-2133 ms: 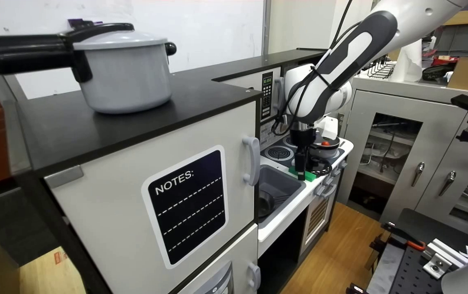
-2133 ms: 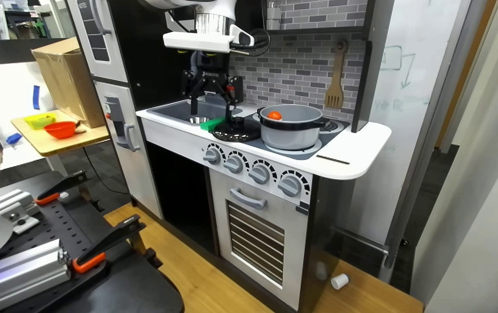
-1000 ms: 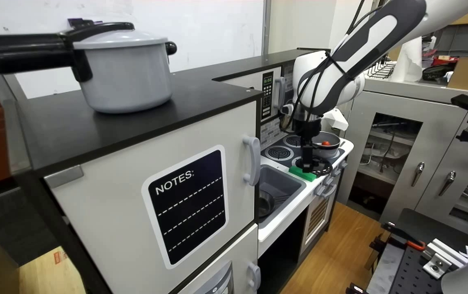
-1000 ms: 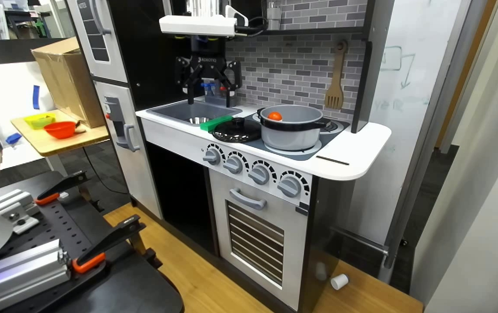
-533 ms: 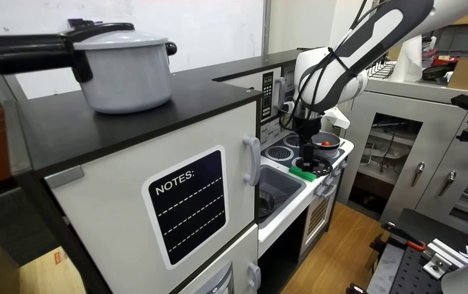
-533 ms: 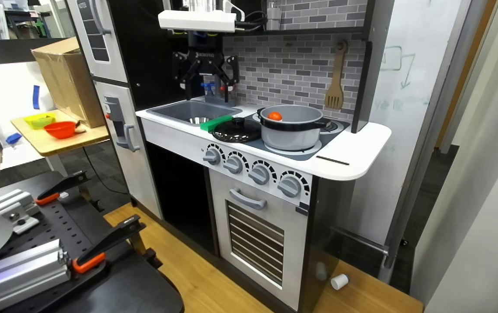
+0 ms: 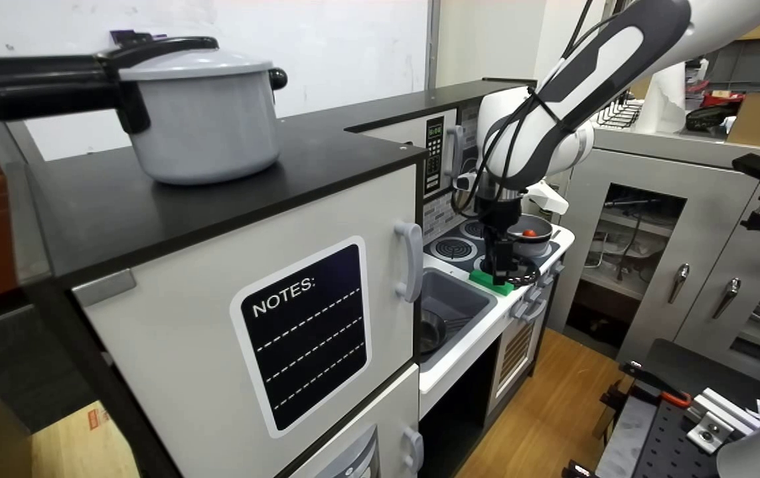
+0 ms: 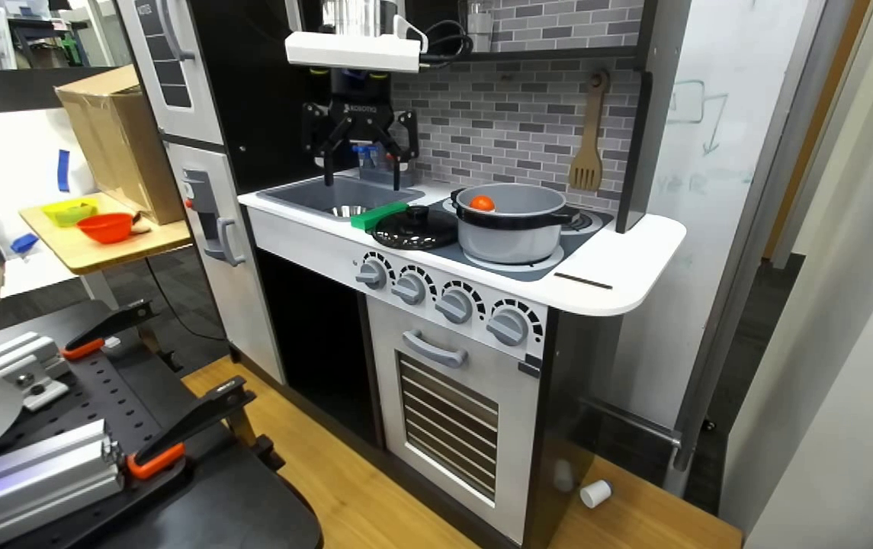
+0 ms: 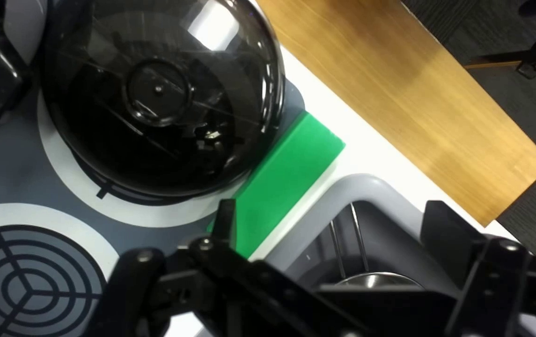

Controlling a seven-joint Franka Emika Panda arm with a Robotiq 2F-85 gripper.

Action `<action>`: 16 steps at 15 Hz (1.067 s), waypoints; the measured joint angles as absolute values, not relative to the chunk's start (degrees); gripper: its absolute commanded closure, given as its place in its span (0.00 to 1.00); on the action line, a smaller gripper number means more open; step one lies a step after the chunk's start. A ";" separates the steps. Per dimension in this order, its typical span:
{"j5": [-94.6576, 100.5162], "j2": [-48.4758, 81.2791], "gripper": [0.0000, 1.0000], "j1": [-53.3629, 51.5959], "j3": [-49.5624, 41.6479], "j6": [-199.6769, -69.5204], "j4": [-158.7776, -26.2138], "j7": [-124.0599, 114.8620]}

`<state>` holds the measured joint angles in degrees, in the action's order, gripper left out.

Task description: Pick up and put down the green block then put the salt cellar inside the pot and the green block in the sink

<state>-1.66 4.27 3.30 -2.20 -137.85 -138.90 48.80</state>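
Green block (image 9: 282, 182) on the worktop (image 9: 380, 154), middle of the wrist view, between black lid (image 9: 165, 107) at upper left and sink (image 9: 366, 185) at lower right; whether lid and block touch, cannot tell. Gripper (image 8: 363, 181) released, jaws spread wide, hanging above, upper left of centre in an exterior view. Right of centre there, grey pot (image 8: 512, 238) on the stove (image 8: 579, 242), orange-red ball (image 8: 481, 203) inside.

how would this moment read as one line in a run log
green block: between sink and black lid | gripper: open, holding nothing, apart from green block | pot: uncovered, red ball inside
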 measured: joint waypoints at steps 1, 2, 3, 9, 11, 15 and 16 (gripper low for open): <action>-1.66 4.34 0.00 3.32 -2.23 -137.93 -138.88 49.12; -1.65 4.38 0.00 3.33 -2.26 -137.99 -138.86 49.36; -1.64 4.43 0.00 3.34 -2.29 -138.05 -138.85 49.53; -1.63 4.77 0.00 3.36 -2.40 -138.37 -138.75 50.32; -1.63 4.86 0.00 3.37 -2.40 -138.62 -138.75 50.49; -1.45 5.09 0.00 3.42 -2.43 -139.29 -138.75 50.91; -1.42 5.14 0.00 3.44 -2.44 -139.39 -138.75 51.11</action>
